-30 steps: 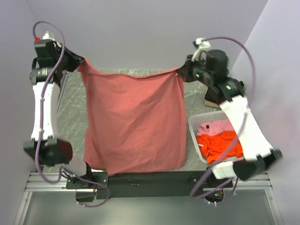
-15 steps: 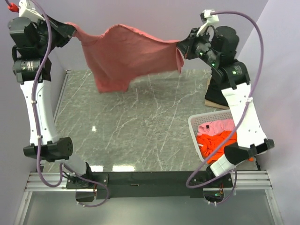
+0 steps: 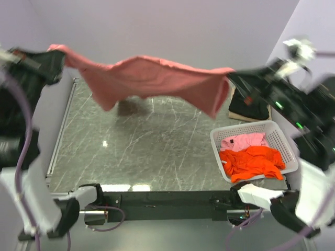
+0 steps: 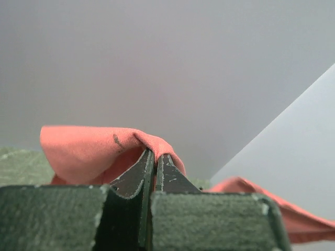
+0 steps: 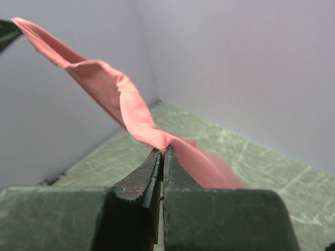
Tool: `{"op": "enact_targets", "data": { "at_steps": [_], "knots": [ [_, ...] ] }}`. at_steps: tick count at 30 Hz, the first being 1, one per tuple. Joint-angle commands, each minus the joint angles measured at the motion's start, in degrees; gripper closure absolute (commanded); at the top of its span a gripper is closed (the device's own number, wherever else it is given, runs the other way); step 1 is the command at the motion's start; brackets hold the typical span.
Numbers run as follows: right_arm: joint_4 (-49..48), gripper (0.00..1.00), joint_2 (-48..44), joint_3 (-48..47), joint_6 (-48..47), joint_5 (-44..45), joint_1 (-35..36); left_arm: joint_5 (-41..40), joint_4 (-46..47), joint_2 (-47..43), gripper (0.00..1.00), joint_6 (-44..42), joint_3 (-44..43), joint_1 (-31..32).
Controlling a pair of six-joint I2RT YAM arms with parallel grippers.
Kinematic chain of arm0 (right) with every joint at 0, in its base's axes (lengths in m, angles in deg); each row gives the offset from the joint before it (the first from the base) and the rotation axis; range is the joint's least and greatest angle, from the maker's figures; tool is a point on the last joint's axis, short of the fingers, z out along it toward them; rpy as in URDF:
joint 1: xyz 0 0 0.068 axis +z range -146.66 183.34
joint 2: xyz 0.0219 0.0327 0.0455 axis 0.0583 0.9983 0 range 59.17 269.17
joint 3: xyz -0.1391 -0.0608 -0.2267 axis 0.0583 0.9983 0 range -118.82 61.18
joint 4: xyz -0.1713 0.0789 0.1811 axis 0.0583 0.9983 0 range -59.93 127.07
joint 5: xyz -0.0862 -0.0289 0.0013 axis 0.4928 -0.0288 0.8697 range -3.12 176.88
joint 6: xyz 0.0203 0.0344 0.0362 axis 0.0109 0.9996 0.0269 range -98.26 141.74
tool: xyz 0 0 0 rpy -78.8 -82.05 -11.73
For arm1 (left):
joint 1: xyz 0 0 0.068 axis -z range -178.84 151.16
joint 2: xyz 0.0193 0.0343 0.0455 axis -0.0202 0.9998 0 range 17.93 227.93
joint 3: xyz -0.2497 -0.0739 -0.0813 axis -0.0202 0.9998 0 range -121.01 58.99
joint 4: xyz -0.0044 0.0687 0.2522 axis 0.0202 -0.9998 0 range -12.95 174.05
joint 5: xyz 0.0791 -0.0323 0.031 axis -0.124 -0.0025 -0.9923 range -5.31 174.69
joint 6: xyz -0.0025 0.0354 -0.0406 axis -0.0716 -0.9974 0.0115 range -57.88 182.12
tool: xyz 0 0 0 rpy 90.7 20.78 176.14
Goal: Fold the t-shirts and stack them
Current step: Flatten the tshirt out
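The left gripper is pressing its jaws tight together on a bunched edge of the brick-red t-shirt, the cloth folding over the fingertips in the left wrist view. Over on the other side the right gripper is doing the same, jaws closed flat on a twisted rope of the same shirt, which is running up and away from it toward the left. From above, the shirt is hanging stretched between the two grippers, high over the far part of the marbled table, rippling along its length and touching nothing below. One flap is drooping near the left end and another is sagging just under the right gripper. Both arms are showing up blurred in that view. At the right side of the table the white lattice basket is sitting with the pink t-shirt crumpled at its far end and the orange t-shirt piled at its near end, the two touching. Just beyond the basket a dark cloth, likely the black t-shirt, is lying by the wall.
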Motion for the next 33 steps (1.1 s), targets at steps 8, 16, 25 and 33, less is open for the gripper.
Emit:
{"op": "enact_targets", "data": {
  "at_steps": [8,16,25,33],
  "knots": [
    [7.25,1.00,-10.57,-0.33,9.43,-3.47,0.27,-9.02,-4.50,-9.21,0.99,-0.72,-9.24,0.32],
    [1.28,1.00,-10.85,12.58,8.04,3.38,0.27,-1.12,4.03,-4.04,0.99,-2.12,8.42,0.40],
    [-14.54,1.00,3.20,33.95,0.04,7.69,-0.35,0.12,11.06,14.93,0.99,-13.10,25.31,0.32],
    [-17.47,1.00,39.84,14.75,0.29,16.47,-3.16,-7.78,9.48,46.82,0.69,-15.05,11.54,0.49]
  ]
}}
